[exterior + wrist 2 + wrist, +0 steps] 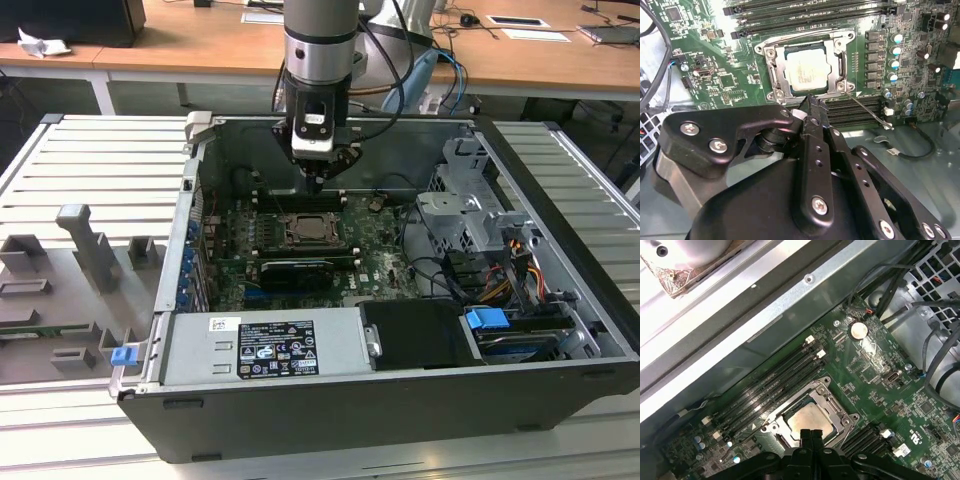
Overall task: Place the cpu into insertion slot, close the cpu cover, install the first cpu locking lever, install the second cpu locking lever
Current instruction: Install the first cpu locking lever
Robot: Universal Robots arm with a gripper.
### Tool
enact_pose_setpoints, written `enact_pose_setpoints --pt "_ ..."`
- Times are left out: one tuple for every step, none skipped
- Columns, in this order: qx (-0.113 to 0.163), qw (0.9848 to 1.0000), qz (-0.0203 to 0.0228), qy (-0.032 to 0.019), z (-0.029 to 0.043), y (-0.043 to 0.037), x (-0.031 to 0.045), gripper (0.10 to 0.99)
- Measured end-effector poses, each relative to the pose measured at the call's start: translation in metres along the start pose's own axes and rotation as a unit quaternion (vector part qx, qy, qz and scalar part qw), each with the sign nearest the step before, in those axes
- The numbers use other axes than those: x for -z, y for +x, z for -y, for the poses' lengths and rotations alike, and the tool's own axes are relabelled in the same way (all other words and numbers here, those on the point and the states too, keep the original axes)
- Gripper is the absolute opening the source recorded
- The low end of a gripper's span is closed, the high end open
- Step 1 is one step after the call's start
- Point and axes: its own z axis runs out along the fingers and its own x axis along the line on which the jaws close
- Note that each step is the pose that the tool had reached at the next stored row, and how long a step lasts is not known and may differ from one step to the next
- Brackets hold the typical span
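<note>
The chip [807, 72] lies in its socket [838, 62] with the cover [774, 70] down around it; the gripper [812, 101] hangs close above the socket's edge, jaws pressed together, holding nothing.

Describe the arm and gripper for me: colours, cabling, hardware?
The arm is a silver-grey cylinder with a black band; black cables loop beside it. The gripper is black, with slim fingers, jointed link plates and silver screw heads.
</note>
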Motion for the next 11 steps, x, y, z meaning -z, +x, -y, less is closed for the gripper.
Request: enact_pose_setpoints --pt "0.002 1.0 -0.0001 0.0 0.0001 0.0 0.0 0.106" --pt "0.003 1.0 -0.0002 0.0 0.0001 -0.0001 -0.0001 0.106" --pt "0.006 1.0 -0.0003 0.0 0.0002 -0.0001 -0.0001 0.106" --pt "0.007 1.0 -0.0004 0.0 0.0002 -0.0001 -0.0002 0.106" --pt "0.011 0.9999 -0.0006 -0.0001 0.0003 -0.0002 -0.0003 0.106" --pt "0.013 0.9999 -0.0007 -0.0001 0.0003 -0.0002 -0.0003 0.106" --pt "0.014 0.9999 -0.0007 0.0 0.0004 -0.0003 -0.0004 0.106" --pt "0.016 0.9999 -0.0008 0.0 0.0004 -0.0003 -0.0004 0.106" --pt "0.017 0.9999 -0.0009 -0.0001 0.0005 -0.0004 -0.0004 0.106" --pt "0.018 0.9998 -0.001 0.0 0.0007 -0.0005 -0.0005 0.106" --pt "0.019 0.9998 -0.001 0.0 0.0008 -0.0005 -0.0005 0.106"
